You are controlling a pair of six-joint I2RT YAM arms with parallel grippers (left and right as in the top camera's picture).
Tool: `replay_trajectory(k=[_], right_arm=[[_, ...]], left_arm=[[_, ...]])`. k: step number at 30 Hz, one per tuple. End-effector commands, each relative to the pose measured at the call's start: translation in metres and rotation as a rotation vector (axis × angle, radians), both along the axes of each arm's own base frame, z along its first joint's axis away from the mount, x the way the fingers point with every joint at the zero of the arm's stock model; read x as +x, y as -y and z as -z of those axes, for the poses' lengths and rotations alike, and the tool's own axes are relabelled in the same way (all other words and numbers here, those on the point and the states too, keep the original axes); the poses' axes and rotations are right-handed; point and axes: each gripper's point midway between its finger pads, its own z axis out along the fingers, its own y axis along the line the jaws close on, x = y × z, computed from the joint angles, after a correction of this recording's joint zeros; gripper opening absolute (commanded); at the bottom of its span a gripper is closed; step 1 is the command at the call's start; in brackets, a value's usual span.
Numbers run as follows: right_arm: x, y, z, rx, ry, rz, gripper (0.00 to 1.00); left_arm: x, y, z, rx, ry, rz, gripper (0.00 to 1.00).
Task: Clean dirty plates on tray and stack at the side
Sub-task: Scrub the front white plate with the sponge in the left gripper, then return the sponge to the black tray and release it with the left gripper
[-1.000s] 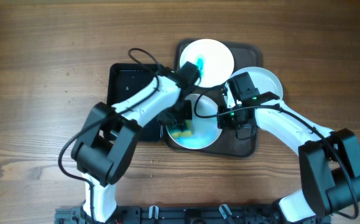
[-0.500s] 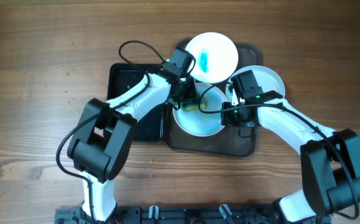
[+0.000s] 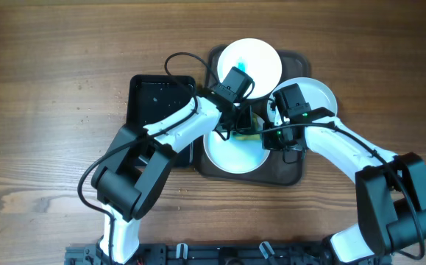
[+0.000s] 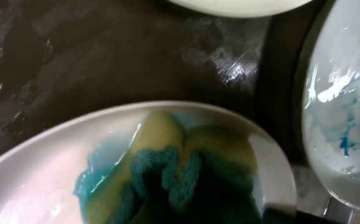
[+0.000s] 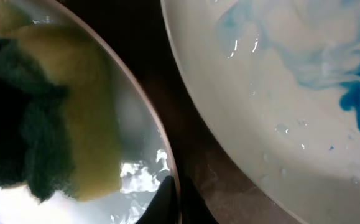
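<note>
Three white plates lie on or beside the dark brown tray. The front plate is wet and nearly white. My left gripper is shut on a yellow-and-green sponge and presses it on this plate's far right part; the sponge is stained blue. My right gripper is shut on the front plate's right rim, with the fingers either side of it. The far plate has a blue smear. The right plate is partly hidden by my right arm.
A smaller glossy black tray lies left of the brown tray, partly under my left arm. A blue-smeared plate lies close beside the held rim. Bare wood tabletop surrounds both trays.
My left gripper swept the sponge from the front plate's near left part, up and across to its far right. The plate looks whiter. My right gripper kept its hold on the rim.
</note>
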Motion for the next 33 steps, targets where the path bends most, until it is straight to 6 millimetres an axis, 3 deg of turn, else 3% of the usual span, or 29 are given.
replay_trajectory(k=[1, 8, 17, 22, 23, 27, 29, 33], right_arm=[[-0.007, 0.005, 0.008, -0.035, -0.02, -0.021, 0.04], [-0.007, 0.005, 0.008, -0.035, -0.02, -0.019, 0.04], [-0.007, 0.005, 0.008, -0.035, -0.02, -0.018, 0.04], [-0.007, 0.005, 0.009, -0.036, -0.023, -0.02, 0.04], [-0.007, 0.005, 0.009, -0.036, -0.023, -0.021, 0.04], [-0.007, 0.005, 0.009, -0.035, -0.023, -0.021, 0.04], [-0.007, 0.004, 0.008, -0.032, -0.024, -0.021, 0.04], [-0.007, 0.004, 0.008, -0.032, -0.024, -0.021, 0.04]], left_arm=[[-0.039, -0.02, 0.019, 0.079, -0.165, 0.043, 0.04], [-0.083, -0.035, 0.018, 0.12, -0.32, 0.176, 0.04], [-0.107, -0.053, 0.018, 0.209, -0.377, 0.284, 0.04], [-0.089, -0.084, 0.009, 0.251, -0.396, 0.112, 0.04], [-0.073, -0.096, -0.005, 0.217, -0.367, 0.036, 0.04], [-0.04, -0.122, -0.046, 0.138, -0.25, -0.072, 0.04], [-0.025, -0.146, -0.062, 0.146, -0.186, -0.141, 0.04], [-0.005, -0.197, -0.067, 0.255, -0.121, -0.262, 0.04]])
